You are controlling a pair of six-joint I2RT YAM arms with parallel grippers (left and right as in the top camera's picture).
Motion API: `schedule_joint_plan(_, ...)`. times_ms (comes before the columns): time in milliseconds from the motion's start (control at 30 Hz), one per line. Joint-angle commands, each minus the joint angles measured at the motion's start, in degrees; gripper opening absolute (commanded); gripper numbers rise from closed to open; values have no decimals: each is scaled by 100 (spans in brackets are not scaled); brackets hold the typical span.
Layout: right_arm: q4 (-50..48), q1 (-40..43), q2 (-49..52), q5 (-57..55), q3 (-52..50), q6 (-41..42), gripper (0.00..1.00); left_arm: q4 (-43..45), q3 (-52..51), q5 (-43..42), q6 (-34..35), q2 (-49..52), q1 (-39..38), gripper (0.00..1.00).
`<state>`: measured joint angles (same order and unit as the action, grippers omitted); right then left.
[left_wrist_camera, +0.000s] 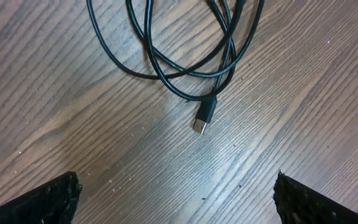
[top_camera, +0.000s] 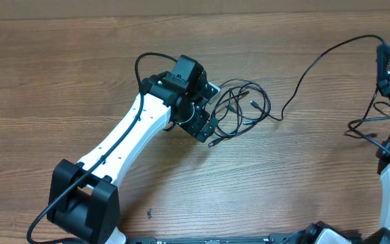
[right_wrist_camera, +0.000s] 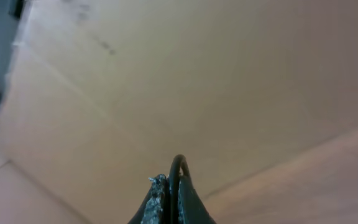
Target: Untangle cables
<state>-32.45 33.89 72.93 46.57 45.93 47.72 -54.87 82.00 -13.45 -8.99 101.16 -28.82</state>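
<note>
From where I stand, the thin black flexible cables (top_camera: 239, 108) lie in a loose tangle of overlapping loops near the middle of the brown wood-grain table (top_camera: 80, 61). They sit just to the right of the left claw (top_camera: 210, 110), the black two-finger one on the white arm. The left claw hangs over the near edge of the tangle with its fingers (left_wrist_camera: 48, 199) spread wide, holding nothing. In its own camera the two dark, rough-textured pads sit in the bottom corners with bare wood between them. Just ahead of them a small black plug with a silver metal tip (left_wrist_camera: 204, 115) rests flat on the table, pointing back toward the claw. The cord behind it runs up into two or three crossing loops.

One long single strand (top_camera: 317, 64) leaves the tangle on its right side, kinks, then sweeps up and across to the far right corner of the table, where the right claw (right_wrist_camera: 168, 186) is. Its fingers are pressed together and pinch that thin cord, which shows as a small black loop poking out between the tips (behind it I see only a plain tan surface, blurred). More black wire curls around the right arm at the table's edge; whether it is cable or the arm's own wiring I cannot tell
</note>
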Motion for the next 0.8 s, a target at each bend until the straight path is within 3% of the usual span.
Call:
schedule_joint_plan(0, 203, 155, 256, -313, 92, -496, 4, 76, -24, -15, 85, -2, 4, 100)
schedule_joint_plan(233, 260, 192, 603, -603, 92, -223, 4, 140, -24, -15, 105, -2, -2, 99)
schedule_joint_plan(333, -28, 197, 651, -420, 92, 612, 4, 164, -24, -15, 153, -2, -2, 99)
schedule_joint_plan(500, -2332, 184, 649, 557, 92, 2221, 4, 186, -24, -15, 153, -2, -2, 99)
schedule_joint_plan(533, -3222, 181, 649, 739, 92, 2927, 4, 201, -24, -15, 153, -2, -2, 99)
schedule_joint_plan(600, -4079, 181, 649, 824, 92, 3648, 4, 243, -24, -17, 153, -2, -2, 100)
schedule_joint_plan(767, -4828, 146, 649, 1088, 92, 4540, 4, 330, -24, -42, 155, -2, -4, 100)
